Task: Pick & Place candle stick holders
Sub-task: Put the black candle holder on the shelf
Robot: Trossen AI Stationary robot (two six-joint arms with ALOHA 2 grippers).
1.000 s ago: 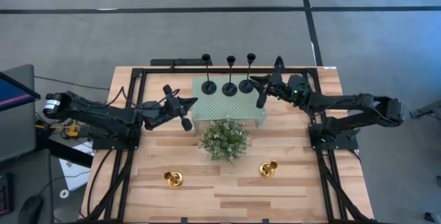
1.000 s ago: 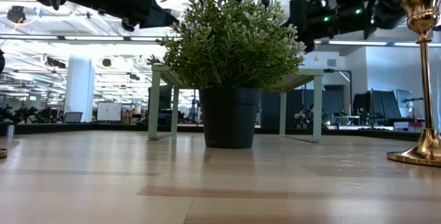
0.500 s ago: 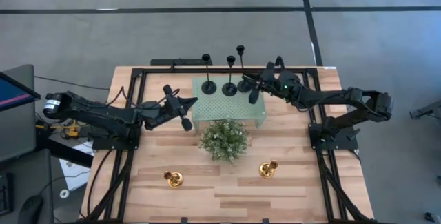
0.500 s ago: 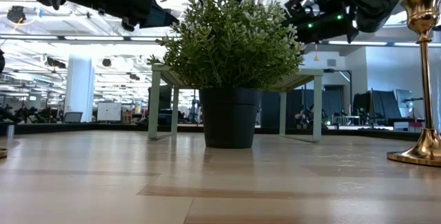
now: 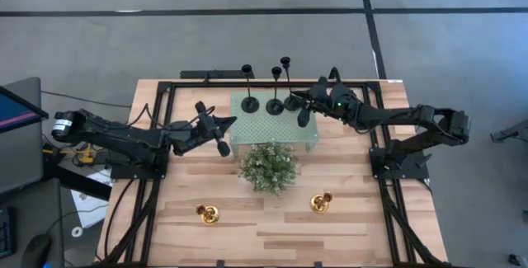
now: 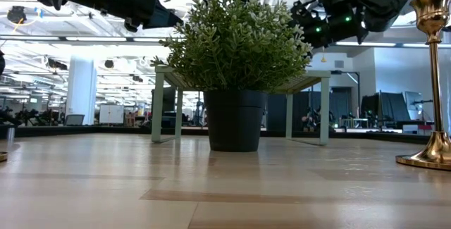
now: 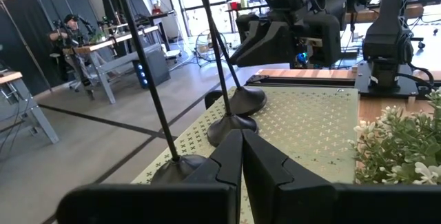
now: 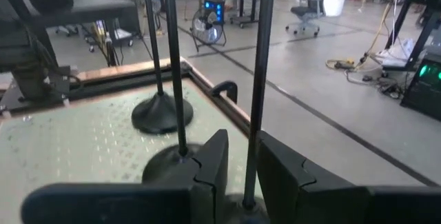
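Note:
Three black candle stick holders stand by their disc bases on a pale green perforated stand [image 5: 247,132] at the table's far middle: a left one [image 5: 248,86], a middle one [image 5: 275,89] and a right one [image 5: 289,78]. My right gripper [image 8: 242,165] is at the right one's stem, shut on it partway up. My left gripper [image 7: 241,145] is shut and empty, hovering by the stand's left end [image 5: 231,120]. Two gold holders [image 5: 208,213] [image 5: 321,203] stand on the near part of the table. My right gripper pinches the right black holder's thin stem [image 8: 253,131] between its two fingers, partway up, well above the disc base [image 8: 242,207]. The fingers come level from the table's right side and lie across the stem. The holder leans slightly. Whether its base is clear of the stand, I cannot tell.
A bushy green plant in a dark pot [image 5: 269,166] stands just in front of the stand, also in the low view [image 6: 236,60]. The other two black holders [image 8: 160,114] [image 8: 178,156] are close beside the held one. A black frame [image 5: 157,136] runs around the table.
My right gripper has gone slightly toward the table's left edge, holding the right black holder. That holder's top has shifted toward the left and far side, while its base has stayed about where it was.

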